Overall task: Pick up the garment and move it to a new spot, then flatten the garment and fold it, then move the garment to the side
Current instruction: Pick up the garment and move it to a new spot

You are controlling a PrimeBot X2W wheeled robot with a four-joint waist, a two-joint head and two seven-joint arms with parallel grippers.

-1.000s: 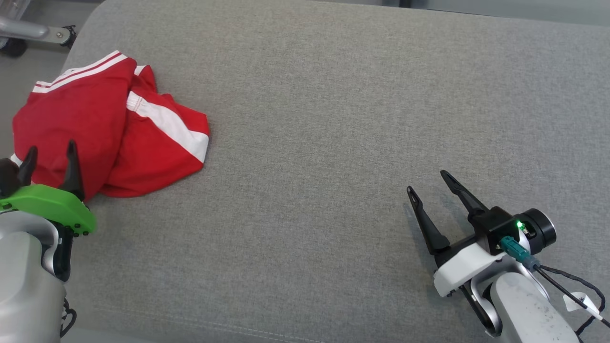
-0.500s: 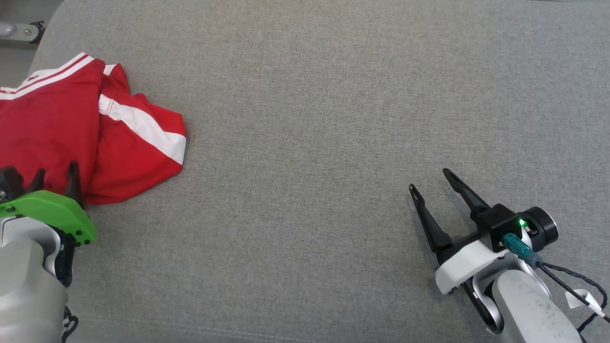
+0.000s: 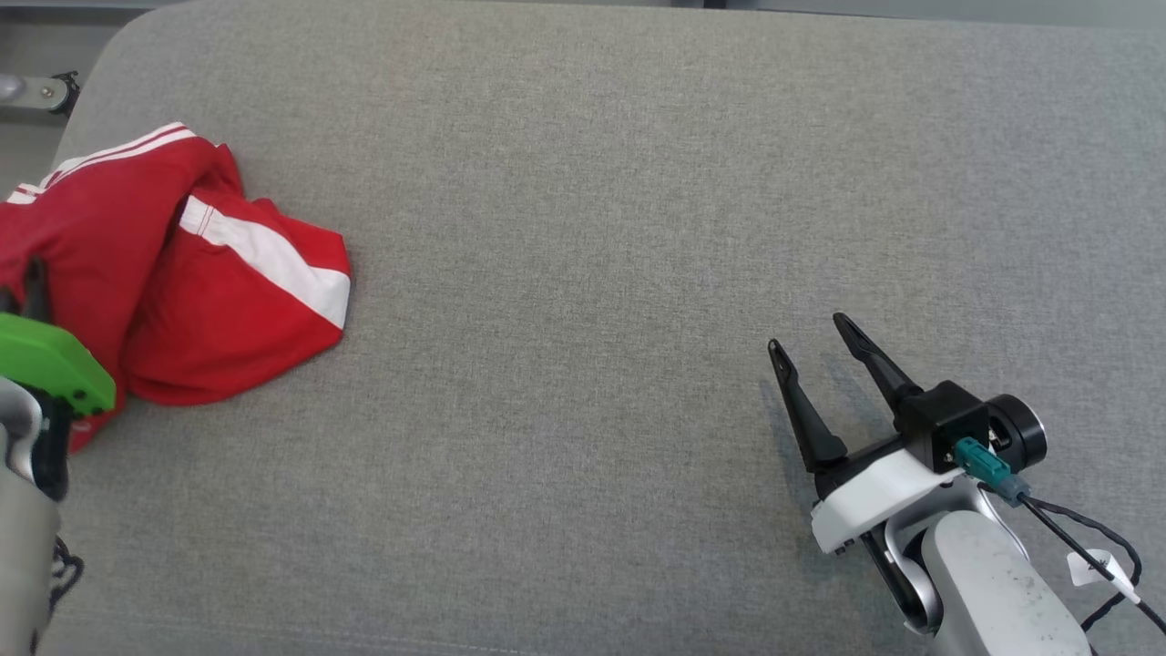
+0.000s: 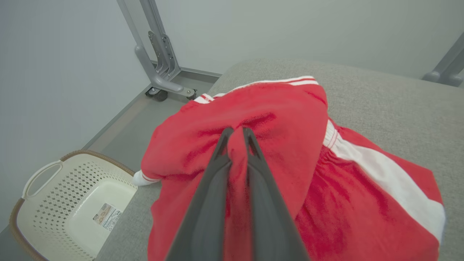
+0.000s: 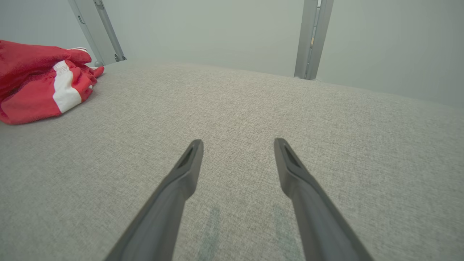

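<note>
The garment (image 3: 209, 292) is a crumpled red piece with white stripes, lying at the left end of the grey cushion (image 3: 583, 228). In the left wrist view my left gripper (image 4: 237, 131) is shut on a raised fold of the garment (image 4: 290, 123), red cloth pinched between its dark fingers. In the head view a single finger tip of my left gripper (image 3: 35, 278) pokes up over its green mount at the left edge. My right gripper (image 3: 809, 331) hovers open above bare cushion at the lower right, far from the garment (image 5: 40, 83); nothing lies between the two fingers of the right gripper (image 5: 237, 145).
A cream perforated basket (image 4: 69, 203) stands on the floor beside the cushion's left end. Grey metal frame legs (image 4: 159, 54) rise behind it, and another post (image 5: 311, 36) stands past the cushion's far edge. A cable (image 3: 1084, 538) trails from my right wrist.
My left gripper has closed from open onto a fold of the garment and shifted left. The head camera moved, so the whole picture shifted. The right gripper stayed open.
</note>
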